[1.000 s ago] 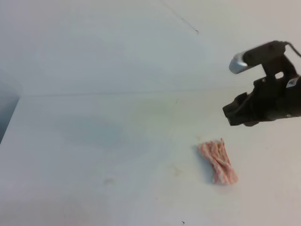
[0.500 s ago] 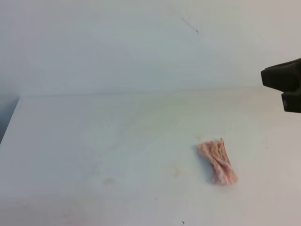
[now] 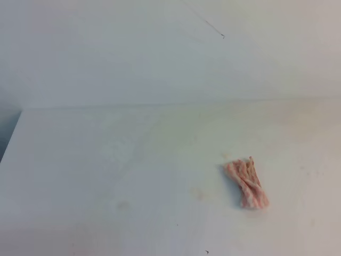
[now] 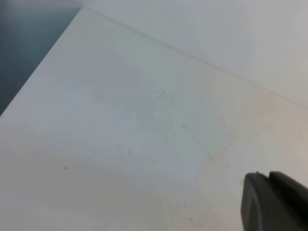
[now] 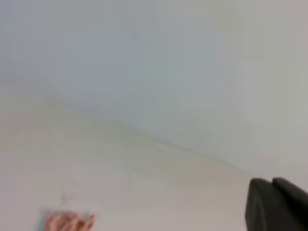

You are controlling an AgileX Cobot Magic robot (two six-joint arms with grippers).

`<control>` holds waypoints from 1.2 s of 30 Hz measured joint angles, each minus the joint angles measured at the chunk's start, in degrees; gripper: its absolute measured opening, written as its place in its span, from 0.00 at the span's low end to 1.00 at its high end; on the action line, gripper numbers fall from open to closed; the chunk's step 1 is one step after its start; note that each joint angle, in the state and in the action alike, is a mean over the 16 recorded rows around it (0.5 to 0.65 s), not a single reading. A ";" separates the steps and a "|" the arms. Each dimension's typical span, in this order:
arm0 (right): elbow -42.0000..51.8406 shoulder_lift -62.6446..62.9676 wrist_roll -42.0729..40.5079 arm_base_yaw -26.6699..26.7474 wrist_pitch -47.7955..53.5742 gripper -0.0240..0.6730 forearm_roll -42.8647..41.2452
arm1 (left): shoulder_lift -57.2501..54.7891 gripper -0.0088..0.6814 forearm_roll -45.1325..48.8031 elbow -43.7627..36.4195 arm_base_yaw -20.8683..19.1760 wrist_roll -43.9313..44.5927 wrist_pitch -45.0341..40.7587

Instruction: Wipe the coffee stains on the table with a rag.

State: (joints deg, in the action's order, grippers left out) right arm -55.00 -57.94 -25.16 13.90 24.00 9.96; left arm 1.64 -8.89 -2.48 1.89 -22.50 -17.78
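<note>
White desk (image 3: 80, 176) from the near edge up, plain and smooth. Nearest on it, two faint yellowish spots (image 3: 123, 204), small, left of the middle and well apart from each other. Just behind them and more to the right, one rag (image 3: 246, 184): pink-and-white stripes, bunched and wrinkled, lying flat on the desk with nothing touching it. Of the coffee stains, no clear puddle to make out in the high view, only pale yellowish shading across the middle of the desk; cannot tell where the edges run. Farther back the far edge of the desk, then a bare pale wall (image 3: 160, 53) with one tiny dark mark high up.

No arm in the high view. Right hand (image 5: 271, 192) visible only in its own wrist view, as a dark tip in the lower right corner: fingers together, clamped on nothing, the rag well apart from it at the lower left. Left hand (image 4: 268, 192) likewise only a dark tip over bare desk; cannot tell if apart or together.

Probably the very end: rag let go, arm withdrawn. Next move calls for keeping the hands away and leaving the rag lying where it is.

Count: one desk, one rag, two hands, two faint spots.
</note>
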 joint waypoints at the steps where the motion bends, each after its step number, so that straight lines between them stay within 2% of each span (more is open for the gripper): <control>1: 1.59 1.65 0.98 -1.24 -1.19 0.03 -1.10 | 0.00 0.01 0.00 0.00 0.00 0.00 0.00; 9: 20.26 22.50 9.72 -11.10 -10.22 0.03 -4.72 | 0.00 0.01 0.00 0.00 0.00 0.00 0.00; 15: 37.51 41.75 11.18 -14.26 -15.42 0.03 -6.03 | -0.01 0.01 0.00 0.00 -0.02 0.00 0.00; 24: 53.43 58.00 12.50 -12.69 -12.18 0.03 -7.00 | -0.05 0.01 0.04 0.00 -0.02 0.00 0.00; 36: 55.75 59.69 13.72 -8.90 -4.64 0.03 -1.05 | -0.04 0.01 0.04 0.00 -0.02 0.00 0.00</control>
State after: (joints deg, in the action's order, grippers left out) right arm 0.75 1.74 -11.44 5.00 19.37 8.91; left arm 1.60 -8.85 -2.48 1.86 -22.50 -17.78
